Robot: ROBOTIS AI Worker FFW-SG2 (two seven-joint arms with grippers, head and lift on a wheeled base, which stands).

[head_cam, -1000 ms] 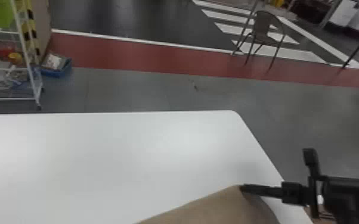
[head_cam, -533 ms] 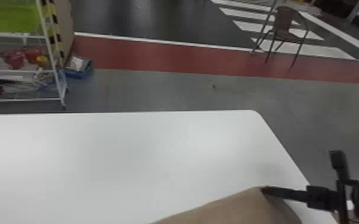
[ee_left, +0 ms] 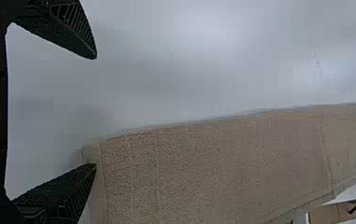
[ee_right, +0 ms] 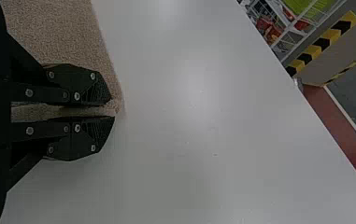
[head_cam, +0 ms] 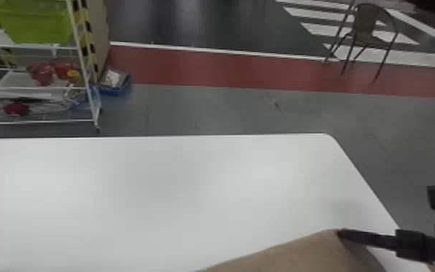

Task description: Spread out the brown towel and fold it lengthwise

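One brown towel [head_cam: 300, 253], stretching over white table [head_cam: 155, 195]; right gripper [head_cam: 340, 233], clamping its fingers on a towel corner; left gripper [ee_left: 96, 111], hanging near the towel, fingers standing apart

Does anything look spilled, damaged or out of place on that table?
Nothing looks spilled or damaged. The brown towel lies at a slant on the white table, one corner pinched in the right gripper, which seems normal while spreading it.

The head camera looks forward and down across the white table [head_cam: 177, 195], farther off than both wrist cameras. Those look down from close in, turned sideways. All three views share table and brown towel [ee_left: 222, 172]; head upper left and right-wrist upper right share the rack [head_cam: 36, 121].
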